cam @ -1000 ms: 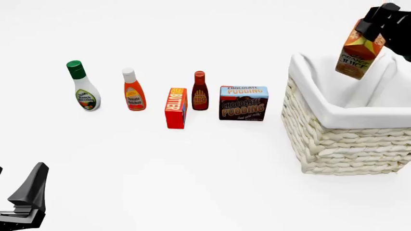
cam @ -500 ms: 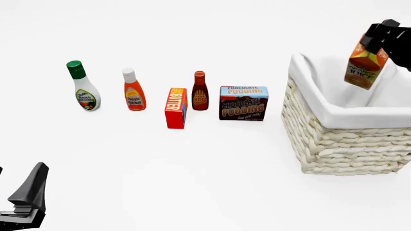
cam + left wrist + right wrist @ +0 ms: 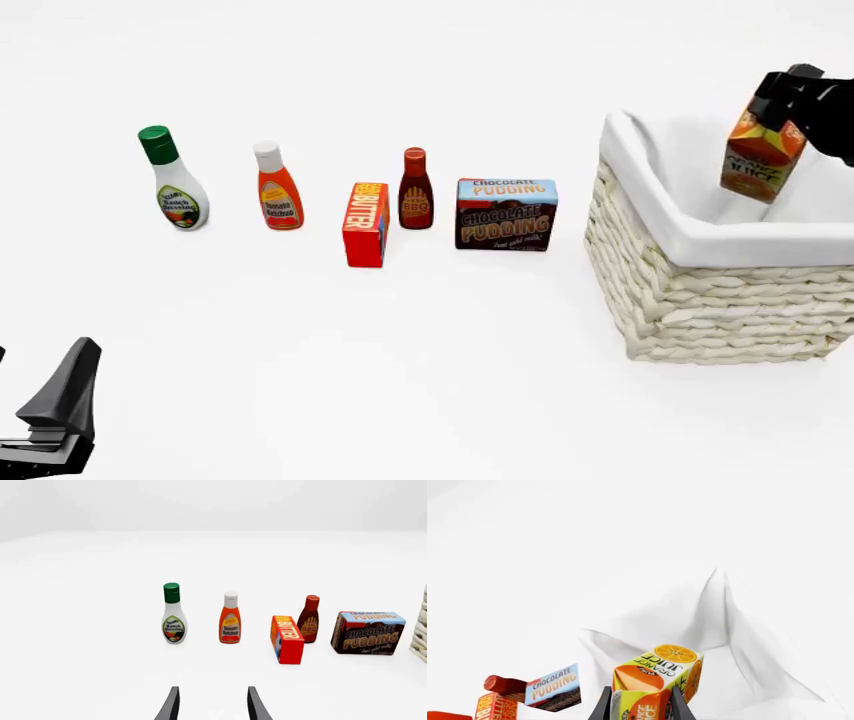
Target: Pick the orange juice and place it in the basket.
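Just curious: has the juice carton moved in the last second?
Yes. The juice carton has shifted rightward and lower, dropping toward the inside of the basket, which stayed put.

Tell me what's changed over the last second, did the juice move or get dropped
The right gripper, shut on the orange juice, carried it rightward and a bit lower over the basket; the carton stayed tilted. It has not been let go. The left gripper stayed open and parked, and the bottles, butter box and pudding box did not move.
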`<action>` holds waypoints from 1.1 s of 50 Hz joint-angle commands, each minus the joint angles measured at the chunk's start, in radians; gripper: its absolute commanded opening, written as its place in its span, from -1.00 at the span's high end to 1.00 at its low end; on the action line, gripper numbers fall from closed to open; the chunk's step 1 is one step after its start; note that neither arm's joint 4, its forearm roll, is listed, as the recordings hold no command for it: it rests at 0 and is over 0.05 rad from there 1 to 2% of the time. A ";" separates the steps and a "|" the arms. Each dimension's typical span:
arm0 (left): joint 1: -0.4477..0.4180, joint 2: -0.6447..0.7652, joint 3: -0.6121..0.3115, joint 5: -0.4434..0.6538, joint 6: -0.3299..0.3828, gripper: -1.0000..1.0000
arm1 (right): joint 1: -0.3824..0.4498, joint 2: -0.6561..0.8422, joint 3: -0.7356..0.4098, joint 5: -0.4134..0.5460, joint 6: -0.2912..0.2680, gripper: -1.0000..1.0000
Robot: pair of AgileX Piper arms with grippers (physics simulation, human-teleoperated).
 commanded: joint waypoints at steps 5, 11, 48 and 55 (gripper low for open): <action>0.000 0.000 0.000 0.000 0.000 -1.00 | -0.007 0.037 0.002 -0.021 0.019 1.00; 0.000 0.000 0.000 0.000 0.000 -1.00 | -0.014 0.049 -0.004 -0.018 0.016 1.00; 0.000 0.000 0.000 0.000 0.000 -1.00 | -0.016 0.114 -0.016 0.018 0.021 1.00; 0.000 0.000 0.000 0.000 0.000 -1.00 | -0.017 0.124 -0.020 0.029 0.022 1.00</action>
